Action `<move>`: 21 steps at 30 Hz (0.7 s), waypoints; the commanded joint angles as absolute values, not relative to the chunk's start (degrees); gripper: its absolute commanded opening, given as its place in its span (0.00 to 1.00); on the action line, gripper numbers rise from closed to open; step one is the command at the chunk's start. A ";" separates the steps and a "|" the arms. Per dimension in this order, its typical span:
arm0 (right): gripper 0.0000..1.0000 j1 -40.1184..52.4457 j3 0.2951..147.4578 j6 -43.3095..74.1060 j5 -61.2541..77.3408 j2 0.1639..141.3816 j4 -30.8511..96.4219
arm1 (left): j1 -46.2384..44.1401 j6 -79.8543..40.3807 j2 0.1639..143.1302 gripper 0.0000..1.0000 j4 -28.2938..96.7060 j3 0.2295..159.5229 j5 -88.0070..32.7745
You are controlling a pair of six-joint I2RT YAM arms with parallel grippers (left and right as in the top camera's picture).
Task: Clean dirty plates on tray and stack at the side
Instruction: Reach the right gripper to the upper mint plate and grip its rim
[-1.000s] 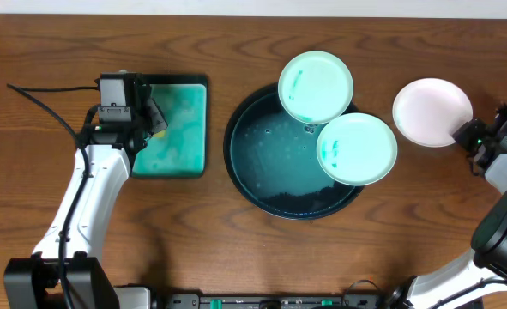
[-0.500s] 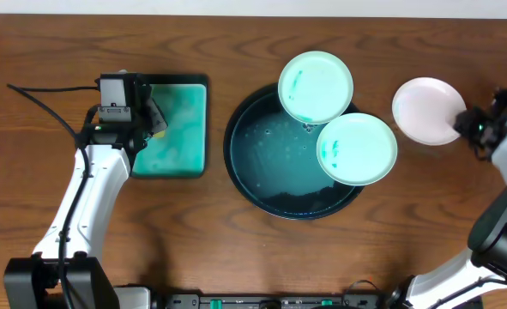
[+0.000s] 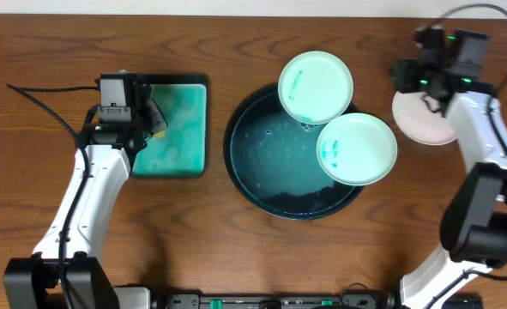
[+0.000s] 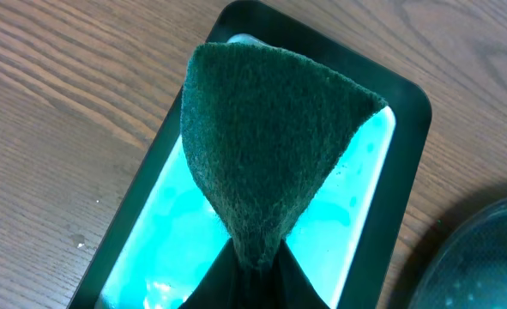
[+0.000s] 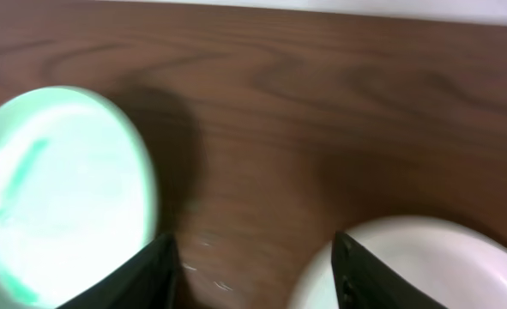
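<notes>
The round black tray (image 3: 262,184) holds teal-tinted water. One pale-aqua plate (image 3: 315,86) with a teal smear rests on the tray's back rim. A second plate (image 3: 357,148) lies over its right side. A third, white plate (image 3: 426,124) lies on the bare tabletop to the right. My right gripper (image 3: 410,75) hovers over that plate's back-left edge and is open. Wood and the white plate's left edge show between its fingers (image 5: 163,275), with the white plate (image 5: 425,266) at the lower right and the smeared plate (image 5: 56,197) at the left. My left gripper (image 4: 253,257) is shut on a dark green sponge (image 4: 270,146).
A rectangular teal tray (image 3: 193,146) with a black rim lies under the left gripper (image 3: 150,116) and sponge. A black cable (image 3: 47,90) trails over the table at the far left. The table's back edge runs close behind the right gripper.
The right gripper opened, let go of the white plate and swung from the plate's right edge to its back-left. The left arm has not moved.
</notes>
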State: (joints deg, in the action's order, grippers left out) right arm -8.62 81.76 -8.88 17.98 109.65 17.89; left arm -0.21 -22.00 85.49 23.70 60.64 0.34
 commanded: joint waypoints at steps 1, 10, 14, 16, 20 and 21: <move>0.57 -5.26 82.15 -11.60 18.00 113.60 16.23 | 0.10 -21.04 85.89 0.07 23.75 60.20 0.60; 0.67 -2.72 82.15 -7.49 17.93 121.36 12.49 | 0.10 -21.02 85.89 0.07 23.77 60.20 0.60; 0.71 -2.68 82.13 -8.01 24.03 122.17 11.14 | 0.10 -21.02 85.89 0.07 23.73 60.20 0.60; 0.71 -2.68 82.13 -7.99 24.49 122.17 10.92 | 0.10 -21.04 85.89 0.07 23.73 60.20 0.60; 0.72 -2.55 82.00 -7.99 24.49 122.17 10.96 | 0.10 -21.04 85.89 0.07 23.75 60.20 0.60; 0.71 -2.44 81.84 -7.99 24.49 122.19 10.92 | 0.10 -21.02 85.89 0.07 23.75 60.20 0.60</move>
